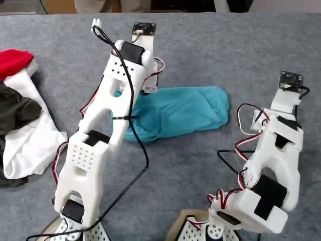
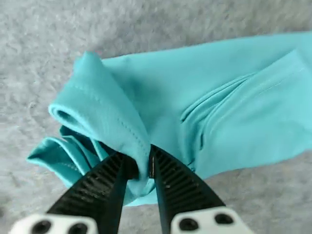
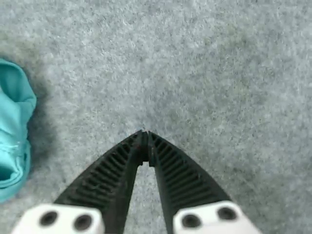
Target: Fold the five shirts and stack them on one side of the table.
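A teal shirt [image 1: 180, 113] lies folded lengthwise in the middle of the grey table. My left gripper [image 2: 142, 163] is shut on a raised fold of the teal shirt [image 2: 204, 97] at its left end; in the high view the left arm [image 1: 128, 70] stretches over that end. My right gripper [image 3: 145, 145] is shut on nothing, over bare cloth just right of the teal shirt [image 3: 12, 131]. The right arm [image 1: 281, 125] stands near the table's right side. A heap of other shirts, white [image 1: 30, 135], red [image 1: 12, 60] and dark green [image 1: 15, 113], lies at the left edge.
The table [image 1: 225, 45] is covered in grey felt, bare at the back and on the right. Both arm bases [image 1: 200, 228] sit at the front edge, with loose cables around them.
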